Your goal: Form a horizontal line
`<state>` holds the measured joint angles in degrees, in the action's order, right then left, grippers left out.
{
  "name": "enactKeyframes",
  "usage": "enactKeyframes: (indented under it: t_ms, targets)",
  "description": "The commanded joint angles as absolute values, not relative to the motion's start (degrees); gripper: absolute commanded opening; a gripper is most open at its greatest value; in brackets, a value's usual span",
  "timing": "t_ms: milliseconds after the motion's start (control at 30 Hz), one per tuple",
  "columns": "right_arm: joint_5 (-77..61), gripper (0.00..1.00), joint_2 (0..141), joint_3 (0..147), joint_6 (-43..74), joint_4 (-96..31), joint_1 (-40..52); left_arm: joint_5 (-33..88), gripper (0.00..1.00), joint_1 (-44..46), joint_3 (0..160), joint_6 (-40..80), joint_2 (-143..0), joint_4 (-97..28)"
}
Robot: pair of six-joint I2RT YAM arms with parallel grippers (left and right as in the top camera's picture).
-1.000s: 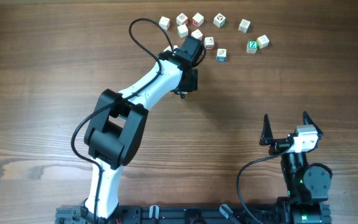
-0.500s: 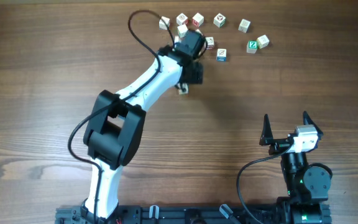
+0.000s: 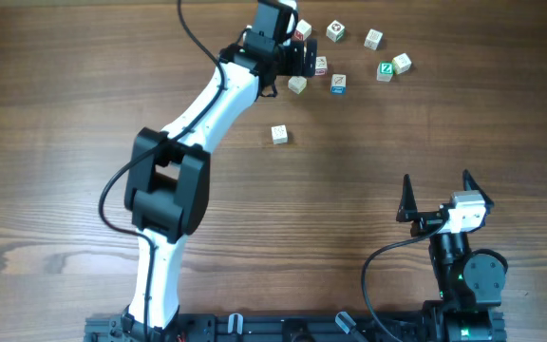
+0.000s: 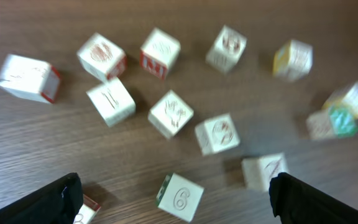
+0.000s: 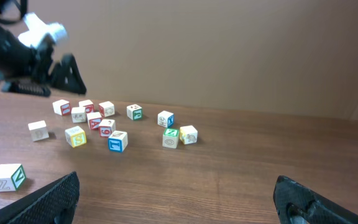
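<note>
My left gripper (image 3: 297,59) hovers open over the scattered letter cubes at the far side of the table. In the left wrist view its fingers (image 4: 59,200) stand wide apart with nothing held; a cube marked 6 (image 4: 180,196) lies on the wood below them. One whitish cube (image 3: 279,134) sits alone toward the table's middle, and the right wrist view shows it as a Z cube (image 5: 6,177). No horizontal line of cubes is in view; the cubes I see lie loose. My right gripper (image 3: 437,195) stands open and empty near the front right.
Several loose cubes spread across the far edge, among them a green-lettered one (image 3: 385,69), a blue-lettered one (image 3: 339,84) and a plain one (image 3: 297,85). The left arm (image 3: 207,104) stretches diagonally from the front base to the cluster.
The left gripper opened and let go of a cube at mid-table, then swung away to the far cube cluster. The right arm has not moved.
</note>
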<state>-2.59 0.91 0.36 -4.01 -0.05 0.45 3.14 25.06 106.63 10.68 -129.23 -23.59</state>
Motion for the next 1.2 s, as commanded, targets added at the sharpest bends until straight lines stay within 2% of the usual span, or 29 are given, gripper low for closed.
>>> enactKeyframes:
  t_ms: [0,267,333,367,400,433,533,567,700,867,1033,1167]
  targets:
    - [-3.3,1.00,0.6,0.3,-4.5,0.1,0.6,5.4,0.96,25.2,107.0,3.2,-132.4,-23.3]
    - [-3.3,1.00,0.6,0.3,-4.5,0.1,0.6,8.6,0.88,25.6,106.9,3.2,-139.3,-22.7]
    - [-3.3,1.00,0.6,0.3,-4.5,0.0,0.6,8.6,0.76,25.9,106.9,3.2,-139.3,-22.1]
    - [-3.3,1.00,0.6,0.3,-4.5,0.0,0.6,8.5,0.65,26.0,107.0,3.2,-139.3,-21.3]
    - [-3.3,1.00,0.6,0.3,-4.5,0.0,0.6,8.5,0.49,26.0,107.0,3.2,-139.3,-20.9]
    - [-3.3,1.00,0.6,0.3,-4.5,0.0,0.6,8.5,0.38,26.0,107.0,3.2,-139.3,-21.0]
    - [-3.3,1.00,0.6,0.3,-4.5,0.0,0.6,8.4,0.31,26.0,107.0,3.4,-138.7,-21.1]
    - [-3.3,1.00,0.6,0.3,-4.5,0.0,0.6,8.2,0.26,26.0,107.0,3.4,-137.9,-21.4]
    - [-3.3,1.00,0.6,0.3,-4.5,0.0,0.6,7.9,0.26,26.0,107.0,8.3,-131.2,-25.5]
    - [-3.3,1.00,0.6,0.3,-4.5,0.0,0.6,7.9,0.29,27.8,107.0,17.8,-122.3,-42.5]
    - [-3.3,1.00,0.6,0.3,-4.5,0.0,0.6,1.8,0.27,33.0,106.9,28.0,-121.5,-55.2]
    - [-3.3,1.00,0.6,0.3,-4.5,0.0,0.6,-1.2,0.27,36.5,106.8,30.0,-121.5,-57.2]
